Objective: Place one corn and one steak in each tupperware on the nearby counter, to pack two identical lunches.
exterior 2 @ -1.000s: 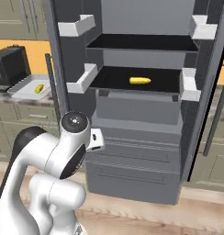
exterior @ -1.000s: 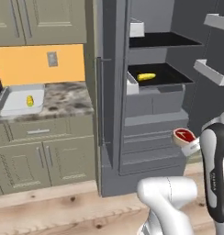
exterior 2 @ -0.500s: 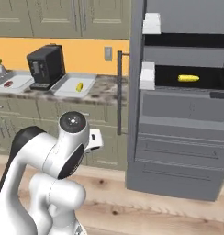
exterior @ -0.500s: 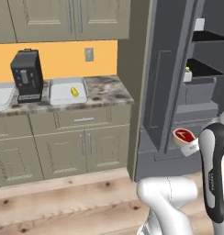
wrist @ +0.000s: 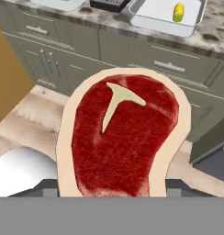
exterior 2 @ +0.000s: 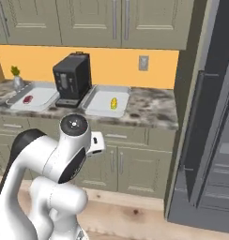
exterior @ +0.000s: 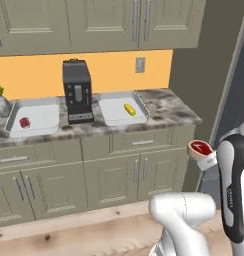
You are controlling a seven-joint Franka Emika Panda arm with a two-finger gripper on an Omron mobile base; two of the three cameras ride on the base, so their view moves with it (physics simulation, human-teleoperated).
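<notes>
gripper grips steak | base views: left tupperware holds second steak

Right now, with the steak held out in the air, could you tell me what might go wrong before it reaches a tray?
The steak hangs over bare floor, well short of the counter; a slip would land it on the floor.

Both trays look alike: the left tupperware already holds a steak, the right tupperware only corn. Choosing the left one would spoil the match.

The coffee machine stands between the trays, close enough to clip.
</notes>
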